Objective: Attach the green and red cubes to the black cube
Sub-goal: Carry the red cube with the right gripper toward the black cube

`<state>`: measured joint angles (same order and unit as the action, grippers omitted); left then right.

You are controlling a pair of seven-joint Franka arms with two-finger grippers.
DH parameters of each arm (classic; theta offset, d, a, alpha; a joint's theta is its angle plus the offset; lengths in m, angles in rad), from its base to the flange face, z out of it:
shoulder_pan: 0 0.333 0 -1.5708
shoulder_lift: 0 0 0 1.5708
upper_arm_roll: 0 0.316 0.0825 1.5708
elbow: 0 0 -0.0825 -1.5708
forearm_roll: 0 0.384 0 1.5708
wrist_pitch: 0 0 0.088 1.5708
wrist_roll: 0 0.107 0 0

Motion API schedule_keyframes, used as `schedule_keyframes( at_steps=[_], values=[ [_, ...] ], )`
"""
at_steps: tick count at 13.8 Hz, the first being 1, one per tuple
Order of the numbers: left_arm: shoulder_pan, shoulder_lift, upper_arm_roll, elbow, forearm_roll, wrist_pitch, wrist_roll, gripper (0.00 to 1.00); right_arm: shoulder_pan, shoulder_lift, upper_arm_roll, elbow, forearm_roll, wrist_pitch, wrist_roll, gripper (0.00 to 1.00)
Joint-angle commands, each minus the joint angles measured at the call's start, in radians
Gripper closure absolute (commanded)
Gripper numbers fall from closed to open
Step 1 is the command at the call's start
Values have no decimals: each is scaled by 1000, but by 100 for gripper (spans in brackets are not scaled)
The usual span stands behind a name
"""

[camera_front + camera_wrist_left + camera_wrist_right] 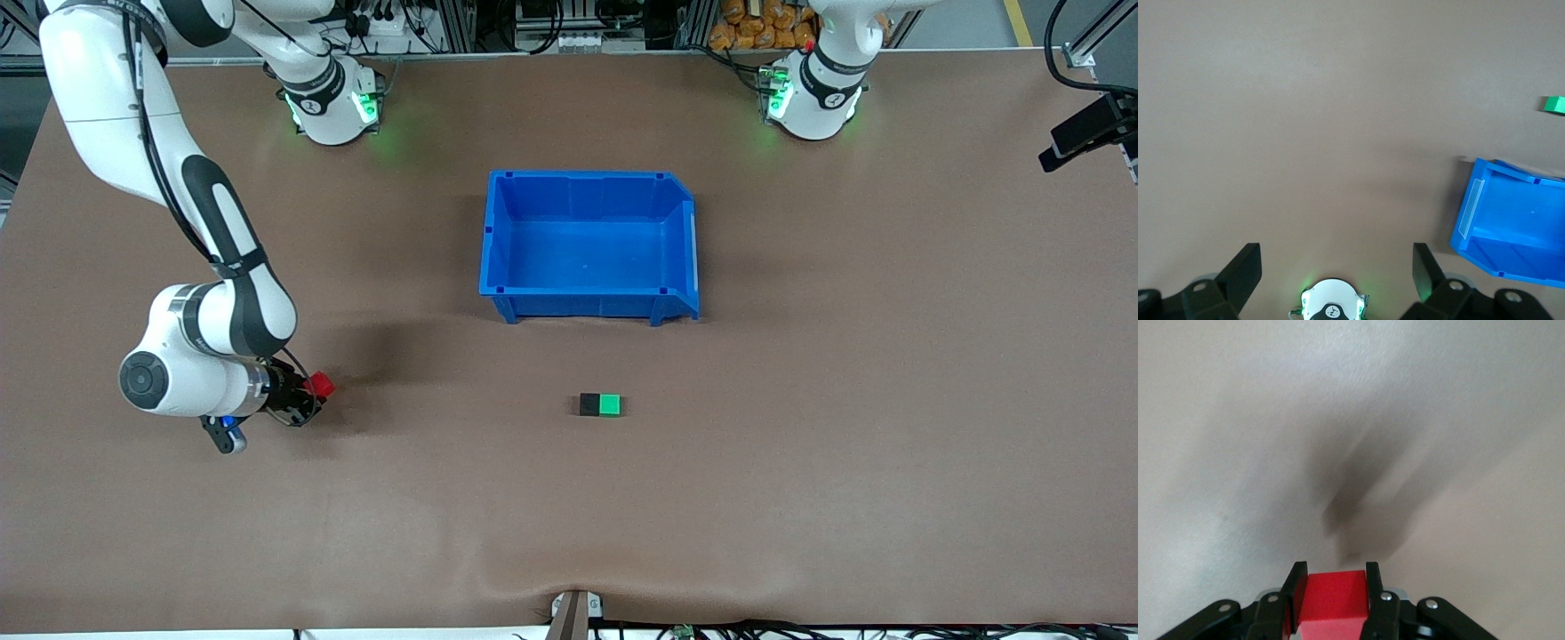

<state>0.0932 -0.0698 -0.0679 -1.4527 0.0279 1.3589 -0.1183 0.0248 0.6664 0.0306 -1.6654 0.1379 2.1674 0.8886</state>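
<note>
Surface (889, 462): brown, wide, carrying every item noted below.

Blue bin (589, 307): upright and empty, midway between the two arm bases, farther from the front camera than the cube pair. Also caught in the left wrist view (1511, 233).

Right arm: reaching out low over the right arm's end of the surface. Right end effector (313, 391) clenched on the red cube (319, 384); right wrist view confirms the red cube (1333, 597) pinched between both fingers (1373, 587), held clear above bare surface with a blurred shadow beneath. Well apart from the cube pair.

Left arm: waiting, drawn back near its base. Left end effector (1337, 267) released, fingers spread wide with nothing between them, over bare surface beside the bin.

Black cube (589, 404) and green cube (609, 405): resting on the surface, nearer the front camera than the bin, side faces touching, green on the side toward the left arm's end. Green cube also visible at the edge of the left wrist view (1554, 104).

Progress, as judged: green half apparently done, though whether the joint is truly latched cannot be told. Red half outstanding: carry across, align with the free face of the black cube on the right arm's side, press home, release. Roughly halfway.
</note>
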Motion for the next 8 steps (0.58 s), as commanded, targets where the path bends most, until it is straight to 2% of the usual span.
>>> schedule_keyframes(
  at_steps=[1, 8],
  values=[
    [2, -18, -3, -23, -14, 23, 14, 0, 23, -7, -3, 12, 16, -17, 59, 100],
    [-1, -2, -12, -23, -17, 36, -6, 0, 64, -4, -3, 26, 51, -14, 170, 100]
  ],
)
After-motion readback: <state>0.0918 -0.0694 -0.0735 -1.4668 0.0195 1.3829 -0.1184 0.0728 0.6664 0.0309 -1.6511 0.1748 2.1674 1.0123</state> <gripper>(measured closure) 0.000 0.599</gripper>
